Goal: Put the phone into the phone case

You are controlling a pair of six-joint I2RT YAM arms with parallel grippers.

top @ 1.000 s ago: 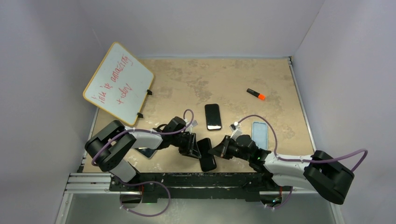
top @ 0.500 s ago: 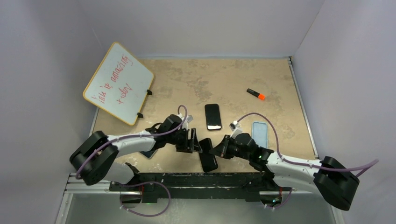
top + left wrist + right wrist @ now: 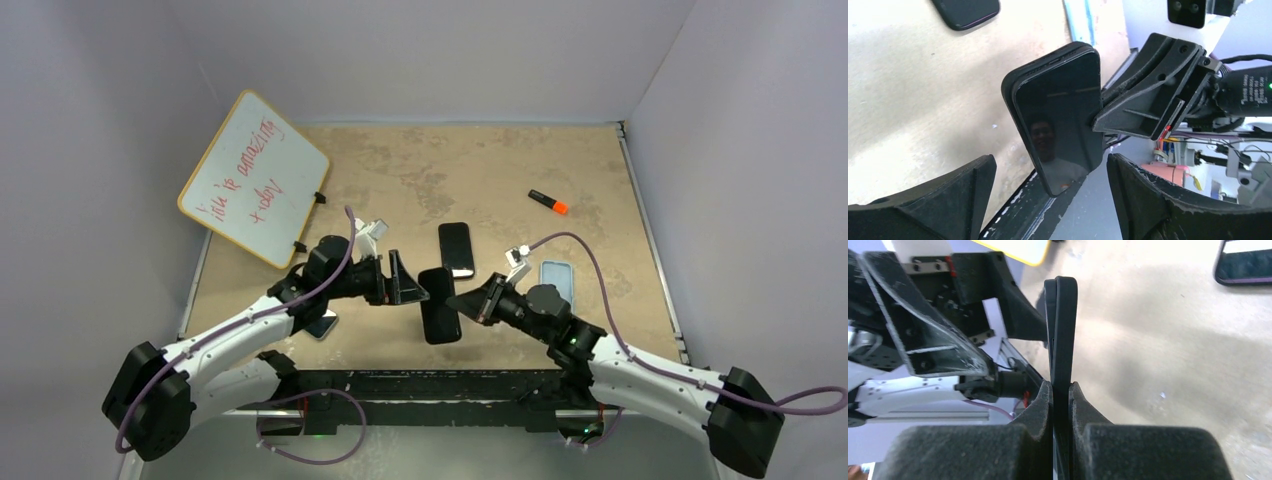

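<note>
Nearest the arm bases, the right gripper (image 3: pixel 1060 390) is pinching one long edge of a glossy black slab phone (image 3: pixel 1060 115), its fingers pressing tight on both faces and holding it up, clear of the tan speckled tabletop (image 3: pixel 500 170). The phone is looking already seated in a thick matte black rubbery phone case (image 3: pixel 1013 82): the case rim is wrapping the top corner and the free long side, with no gap showing there. The gripped edge is hiding behind the fingers, so I cannot tell whether that side is fully in. Judging by this, the fitting is mostly done, and a check of the hidden edge and setting it down are remaining. Just beside it, the left gripper (image 3: pixel 405 285) is standing spread wide, touching nothing. Farther out, a second black phone (image 3: pixel 455 250) and a pale blue case (image 3: pixel 556 283) are lying flat, and beyond them an orange marker (image 3: pixel 548 202) and a tilted whiteboard (image 3: pixel 253 180) are sitting
</note>
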